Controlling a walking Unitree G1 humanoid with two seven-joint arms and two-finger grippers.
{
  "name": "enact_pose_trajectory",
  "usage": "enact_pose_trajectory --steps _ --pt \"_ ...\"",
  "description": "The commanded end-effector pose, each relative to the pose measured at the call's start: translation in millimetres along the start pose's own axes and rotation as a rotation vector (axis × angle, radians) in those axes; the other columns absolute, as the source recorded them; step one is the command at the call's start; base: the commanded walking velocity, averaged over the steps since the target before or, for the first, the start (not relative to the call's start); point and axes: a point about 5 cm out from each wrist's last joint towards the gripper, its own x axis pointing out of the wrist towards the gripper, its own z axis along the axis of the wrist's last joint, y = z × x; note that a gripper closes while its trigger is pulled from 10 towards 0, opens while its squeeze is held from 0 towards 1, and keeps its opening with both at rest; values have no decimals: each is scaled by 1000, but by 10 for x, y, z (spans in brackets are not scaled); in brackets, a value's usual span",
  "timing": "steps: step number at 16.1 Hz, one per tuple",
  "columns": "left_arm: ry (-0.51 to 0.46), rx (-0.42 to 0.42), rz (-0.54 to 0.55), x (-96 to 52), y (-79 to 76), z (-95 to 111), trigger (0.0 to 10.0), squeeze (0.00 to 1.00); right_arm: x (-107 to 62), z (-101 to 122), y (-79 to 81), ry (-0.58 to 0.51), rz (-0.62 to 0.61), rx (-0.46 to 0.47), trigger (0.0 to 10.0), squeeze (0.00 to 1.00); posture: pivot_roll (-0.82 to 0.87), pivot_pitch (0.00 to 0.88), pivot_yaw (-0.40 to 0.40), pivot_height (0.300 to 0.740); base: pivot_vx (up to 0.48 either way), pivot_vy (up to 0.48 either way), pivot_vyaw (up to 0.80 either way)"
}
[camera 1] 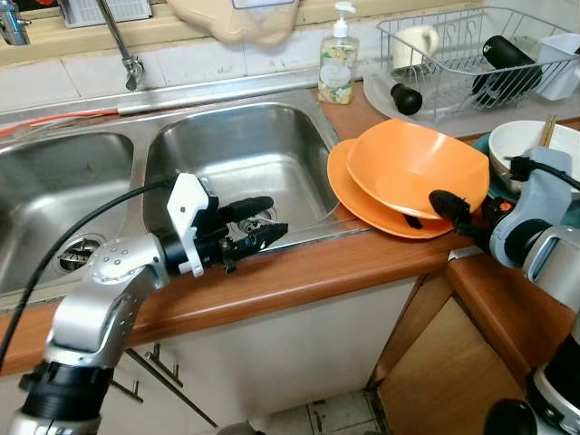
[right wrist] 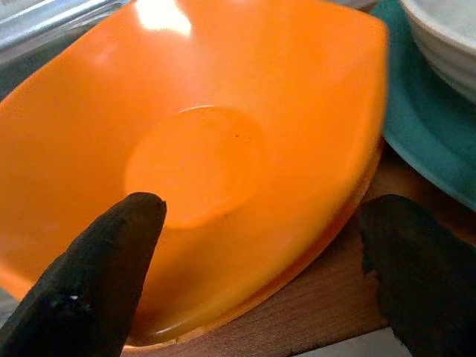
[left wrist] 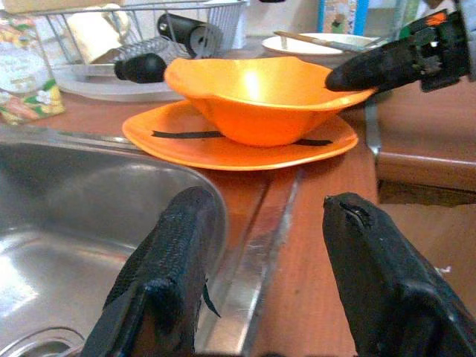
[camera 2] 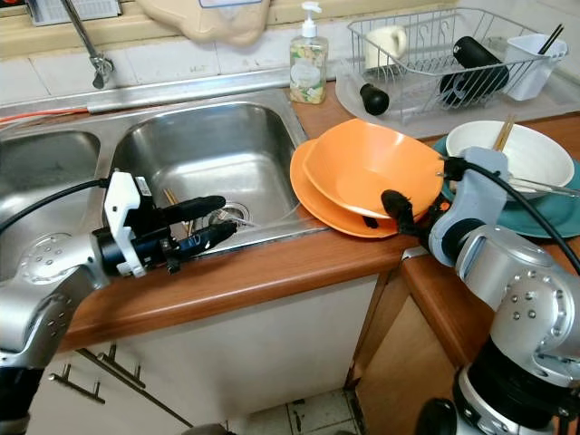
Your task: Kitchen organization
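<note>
An orange bowl [camera 1: 412, 163] sits in an orange plate [camera 1: 353, 195] on the wooden counter, just right of the sink. My right gripper [right wrist: 260, 253] is open at the bowl's near rim. One finger [camera 1: 444, 204] reaches over the rim above the inside and the other stays outside, by the plate's edge. My left gripper [camera 1: 276, 217] is open and holds nothing. It hovers over the front edge of the right sink basin [camera 1: 236, 154], pointing toward the bowl from a short distance.
Beside the orange dishes, a white bowl [camera 1: 535, 145] with chopsticks rests on a teal plate [camera 2: 544, 217]. Behind stand a soap bottle [camera 1: 338, 63] and a wire dish rack [camera 1: 471, 54] with a mug and a black bottle. The counter turns a corner under my right arm.
</note>
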Motion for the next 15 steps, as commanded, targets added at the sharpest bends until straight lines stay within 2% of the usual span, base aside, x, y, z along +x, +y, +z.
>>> enact_pose_trajectory --steps 1,4,10,15 --pt "5 -3 9 -41 -5 33 10000 0 2 0 -12 14 -3 29 4588 0 -69 0 69 740 0 0 0" --pt "22 -24 -5 -46 -63 38 10000 0 46 -24 29 23 52 118 0 0 -68 0 69 740 0 0 0" --pt "33 -39 -15 -31 -103 51 10000 0 161 -61 107 57 127 212 0 0 -63 0 65 740 0 0 0" --pt "39 -43 -5 -30 -102 50 10000 0 190 -21 149 33 158 236 0 0 -63 0 66 740 0 0 0"
